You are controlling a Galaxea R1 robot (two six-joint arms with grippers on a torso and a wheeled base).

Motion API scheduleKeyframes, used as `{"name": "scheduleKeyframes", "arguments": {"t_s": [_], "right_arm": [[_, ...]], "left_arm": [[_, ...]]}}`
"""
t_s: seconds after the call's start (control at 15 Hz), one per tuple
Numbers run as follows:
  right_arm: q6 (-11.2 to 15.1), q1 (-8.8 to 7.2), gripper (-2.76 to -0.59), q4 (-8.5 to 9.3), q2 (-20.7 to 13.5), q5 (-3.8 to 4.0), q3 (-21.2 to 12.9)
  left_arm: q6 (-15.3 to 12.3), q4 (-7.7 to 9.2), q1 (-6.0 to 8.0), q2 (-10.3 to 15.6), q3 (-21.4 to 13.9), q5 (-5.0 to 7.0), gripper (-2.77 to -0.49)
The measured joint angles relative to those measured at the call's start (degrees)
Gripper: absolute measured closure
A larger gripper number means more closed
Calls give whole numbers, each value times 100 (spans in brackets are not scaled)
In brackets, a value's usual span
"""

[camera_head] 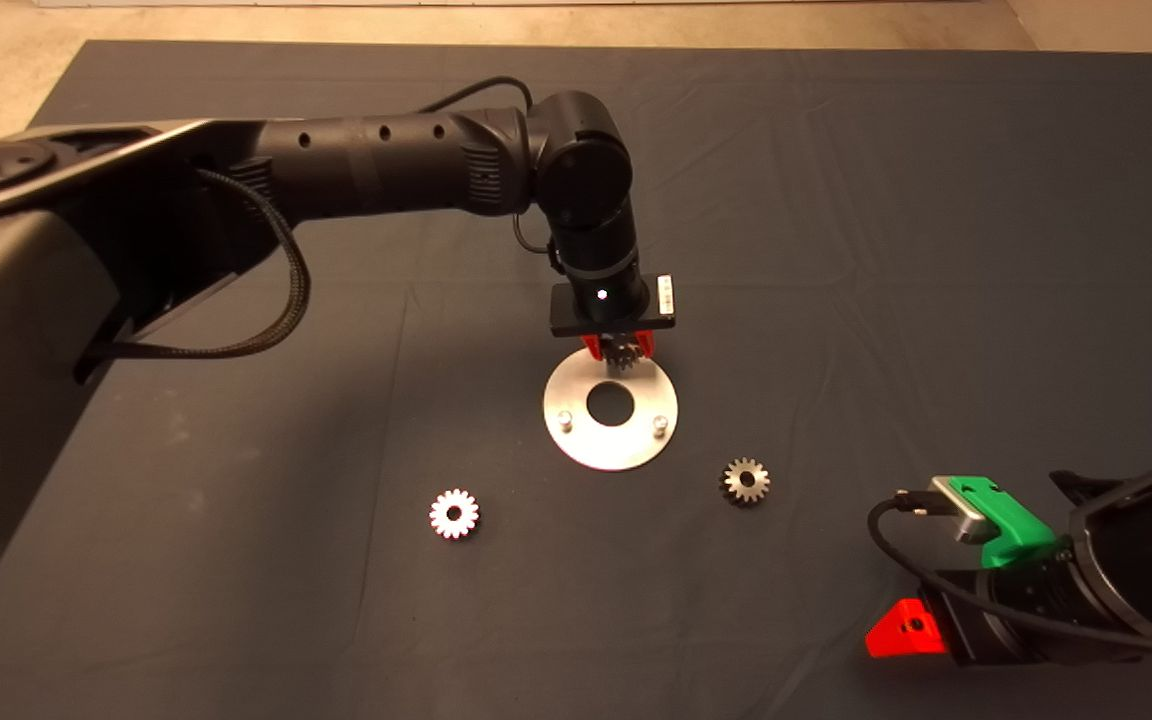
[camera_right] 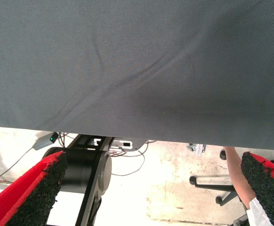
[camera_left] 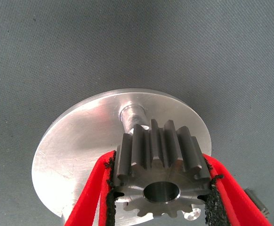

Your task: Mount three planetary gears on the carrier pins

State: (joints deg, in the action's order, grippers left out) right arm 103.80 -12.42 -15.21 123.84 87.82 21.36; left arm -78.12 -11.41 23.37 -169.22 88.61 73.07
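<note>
Clamped between my left gripper's (camera_left: 160,188) black pads, one small silvery-grey toothed metal gear (camera_left: 161,176) hangs above the shiny ring-shaped disc's (camera_head: 611,407) far pin (camera_left: 132,113), so I should centre its bore before lowering.

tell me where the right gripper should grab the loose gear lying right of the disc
The gear lies flat on the mat with its hole facing up, apart from the disc. Probably best to come straight down from above and pinch across the toothed rim on opposite sides, keeping the hole clear for a pin.
</note>
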Motion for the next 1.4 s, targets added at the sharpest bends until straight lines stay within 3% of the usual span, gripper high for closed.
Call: {"name": "scheduleKeyframes", "arguments": {"t_s": [0.2,0.4,0.53,1.4], "right_arm": [[0,0,-275,0,2,2,2],[0,0,-275,2,28,-1,2],[0,2,-275,2,33,2,2],[2,0,-275,2,77,2,6]], "left_arm": [[89,-90,88,-2,33,22,-96],[111,-300,160,-2,36,160,-96],[242,-429,160,0,36,171,-96],[404,-389,157,-1,-47,217,-96]]}}
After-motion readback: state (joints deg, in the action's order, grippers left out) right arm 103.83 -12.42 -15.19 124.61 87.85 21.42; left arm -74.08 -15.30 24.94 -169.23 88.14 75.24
